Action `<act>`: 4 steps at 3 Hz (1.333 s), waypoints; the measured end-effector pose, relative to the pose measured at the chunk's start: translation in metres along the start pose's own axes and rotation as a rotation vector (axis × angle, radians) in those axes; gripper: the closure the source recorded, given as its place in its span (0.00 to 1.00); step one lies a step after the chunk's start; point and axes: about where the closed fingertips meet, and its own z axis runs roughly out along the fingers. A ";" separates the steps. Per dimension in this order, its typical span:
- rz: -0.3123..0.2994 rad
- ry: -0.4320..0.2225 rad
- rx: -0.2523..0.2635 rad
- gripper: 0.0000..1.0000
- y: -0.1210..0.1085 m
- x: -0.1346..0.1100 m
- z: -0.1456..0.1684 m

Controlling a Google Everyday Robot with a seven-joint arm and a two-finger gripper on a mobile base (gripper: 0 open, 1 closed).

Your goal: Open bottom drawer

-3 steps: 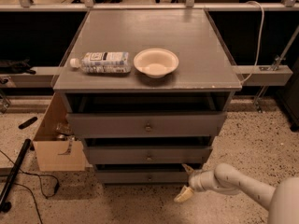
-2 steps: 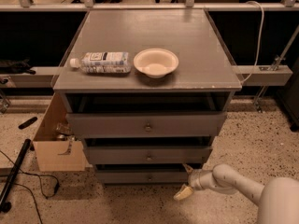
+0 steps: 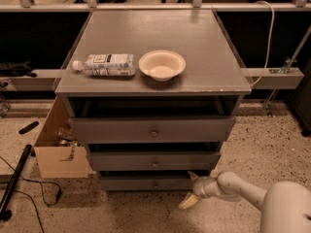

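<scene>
Looking at my feed from the nearest point outward, I find the gripper (image 3: 190,190) low at the table's near right corner, just above the speckled floor (image 3: 272,149), on the end of the white arm (image 3: 243,191) that reaches in from the lower right. Its two tan fingers are spread apart, one angled up and one angled down, and they grasp nothing. The upper finger sits right at the right end of the bottom drawer (image 3: 146,183); I cannot tell if it touches. That drawer is the lowest and slimmest of three grey fronts on the near side of the table (image 3: 155,28), set back under the middle drawer (image 3: 155,160), with the top drawer (image 3: 153,129) widest above it. Off the near left corner an open cardboard box (image 3: 58,154) stands against the table's side. On the tabletop by the near edge, a plastic bottle (image 3: 104,64) lies on its side toward the left, and a cream bowl (image 3: 162,64) sits upright just to its right, close beside it.
</scene>
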 end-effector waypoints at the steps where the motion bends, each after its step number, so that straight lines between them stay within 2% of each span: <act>1: -0.007 0.016 -0.007 0.00 -0.002 0.003 0.013; 2: -0.012 0.023 0.003 0.00 -0.009 0.003 0.025; 4: -0.024 0.016 0.062 0.00 -0.033 -0.003 0.038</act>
